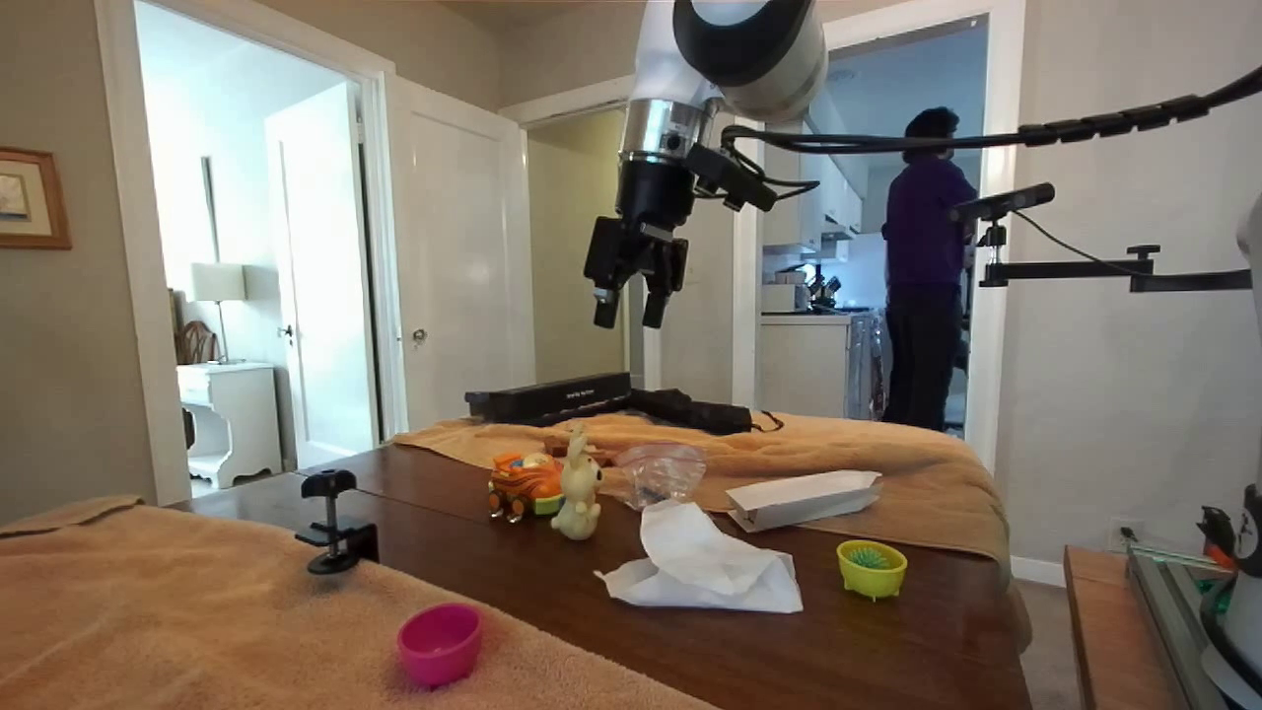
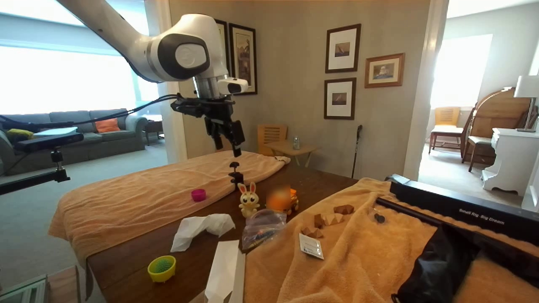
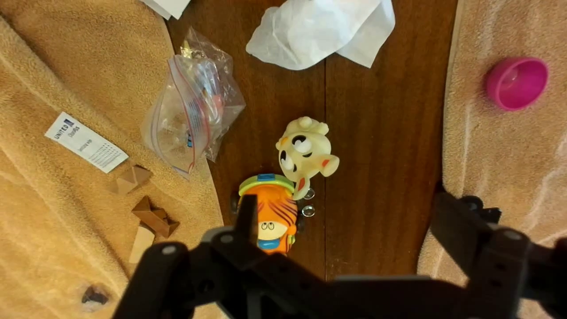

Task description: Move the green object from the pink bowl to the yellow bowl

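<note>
A spiky green object (image 1: 870,558) (image 2: 162,265) sits inside the yellow bowl (image 1: 873,588) (image 2: 161,277), which rests on the dark wooden table. The wrist view does not take in either of these. On the orange towel, across the table, lies the pink bowl (image 1: 440,646) (image 2: 198,195) (image 3: 517,84); its inside shows only bare pink plastic in the wrist view. High above the table hangs my gripper (image 1: 630,314) (image 2: 228,150) (image 3: 343,201), pointing down and well apart from both bowls. Its jaws stand wide open, with nothing held between them.
Below the gripper stand a cream rabbit toy (image 1: 579,493) (image 3: 306,150) and an orange toy car (image 3: 272,208). A plastic bag (image 2: 263,229), white paper (image 1: 705,567) and a white box (image 2: 225,269) lie nearby. A black clamp (image 1: 333,523) rises at the towel's edge.
</note>
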You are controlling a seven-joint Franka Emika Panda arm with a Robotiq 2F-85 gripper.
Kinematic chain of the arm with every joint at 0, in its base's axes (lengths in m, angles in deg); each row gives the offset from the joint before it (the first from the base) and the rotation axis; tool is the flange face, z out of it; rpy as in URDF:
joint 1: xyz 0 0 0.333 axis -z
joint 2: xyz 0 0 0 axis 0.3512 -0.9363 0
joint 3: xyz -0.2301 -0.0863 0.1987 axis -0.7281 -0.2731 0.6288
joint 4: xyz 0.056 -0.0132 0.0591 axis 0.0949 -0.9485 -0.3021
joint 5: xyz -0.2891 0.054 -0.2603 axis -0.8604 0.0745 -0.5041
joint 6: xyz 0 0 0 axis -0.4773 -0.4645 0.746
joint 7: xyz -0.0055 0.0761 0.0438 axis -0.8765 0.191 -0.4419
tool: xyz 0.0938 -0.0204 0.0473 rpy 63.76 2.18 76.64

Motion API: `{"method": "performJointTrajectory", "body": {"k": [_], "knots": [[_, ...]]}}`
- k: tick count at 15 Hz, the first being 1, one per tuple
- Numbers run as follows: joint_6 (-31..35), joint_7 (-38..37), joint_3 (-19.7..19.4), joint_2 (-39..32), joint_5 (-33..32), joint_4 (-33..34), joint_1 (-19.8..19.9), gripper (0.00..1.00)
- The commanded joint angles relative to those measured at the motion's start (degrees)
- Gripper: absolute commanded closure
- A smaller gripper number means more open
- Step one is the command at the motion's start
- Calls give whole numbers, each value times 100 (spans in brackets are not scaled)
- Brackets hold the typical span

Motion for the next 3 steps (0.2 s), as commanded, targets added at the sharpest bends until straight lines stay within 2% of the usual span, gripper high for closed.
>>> {"method": "performJointTrajectory", "body": {"k": [1, 3], "knots": [[-16, 10, 39, 2, 10, 9, 42, 0], [-16, 10, 39, 2, 10, 9, 42, 0]]}}
